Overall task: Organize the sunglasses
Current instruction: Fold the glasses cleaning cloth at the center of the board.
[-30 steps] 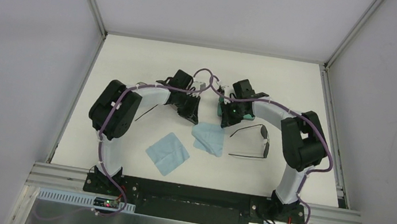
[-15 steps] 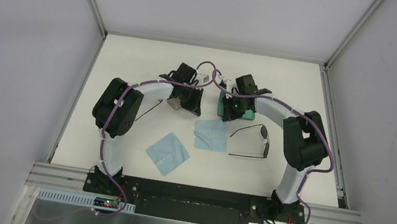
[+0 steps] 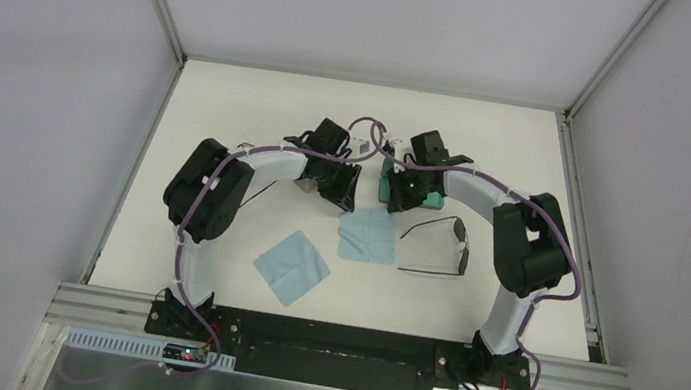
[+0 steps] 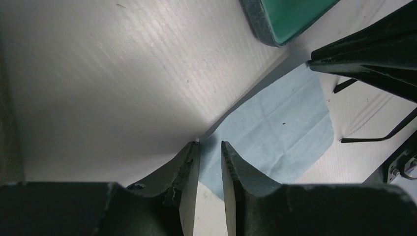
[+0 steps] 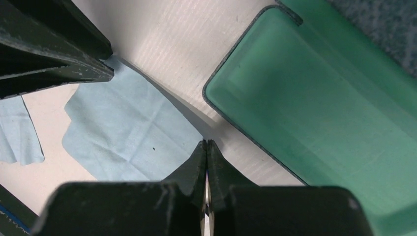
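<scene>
Two pairs of sunglasses [image 3: 462, 261] lie on the table [image 3: 232, 109], one unfolded just right of the blue cloth [image 4: 275, 132], the second pair [image 3: 258, 196] mostly hidden under my left arm [image 3: 211, 187], while my left pincer [image 4: 210, 143] hangs slightly parted and empty over that cloth's corner and my right pincer [image 5: 206, 141] is pressed shut beside the green case [image 5: 314, 98].
</scene>
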Controlling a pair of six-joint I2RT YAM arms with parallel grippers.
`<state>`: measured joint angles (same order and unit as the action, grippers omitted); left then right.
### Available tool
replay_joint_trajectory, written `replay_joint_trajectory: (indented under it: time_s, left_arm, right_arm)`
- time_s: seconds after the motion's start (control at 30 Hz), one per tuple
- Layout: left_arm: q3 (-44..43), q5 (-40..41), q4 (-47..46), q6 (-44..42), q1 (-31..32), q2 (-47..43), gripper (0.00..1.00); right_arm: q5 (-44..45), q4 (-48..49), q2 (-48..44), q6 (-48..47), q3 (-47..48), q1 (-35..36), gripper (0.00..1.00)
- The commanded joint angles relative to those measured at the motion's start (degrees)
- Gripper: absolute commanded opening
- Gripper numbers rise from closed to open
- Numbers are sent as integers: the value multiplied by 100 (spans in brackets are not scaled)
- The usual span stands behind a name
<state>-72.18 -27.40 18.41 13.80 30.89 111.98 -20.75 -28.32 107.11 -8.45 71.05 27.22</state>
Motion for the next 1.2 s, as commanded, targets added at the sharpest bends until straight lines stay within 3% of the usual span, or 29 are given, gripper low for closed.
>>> replay_joint_trajectory:
  time_s: [0.0, 0.17, 0.4, 0.8, 1.1, 1.17]
  left_arm:
    - [92, 418, 83, -192, 194, -112, 24]
    - [53, 890, 224, -296, 208, -87, 17]
    - [-58, 988, 239, -420, 206, -132, 0]
    - [-682, 624, 243, -636, 206, -132, 0]
    - [-614, 647, 283, -667, 209, -170, 0]
    - [-565, 889, 337, -640, 207, -152, 10]
  right_arm:
    - [-56, 65, -195, -48, -76, -59, 0]
    - [-52, 70, -272, -46, -154, -76, 0]
    - [-67, 93, -375, -52, -270, -108, 0]
    - [-358, 110, -403, 22, 97, -137, 0]
    - [-361, 43, -387, -47, 97, -181, 0]
    - [-339, 36, -363, -73, 79, -188, 0]
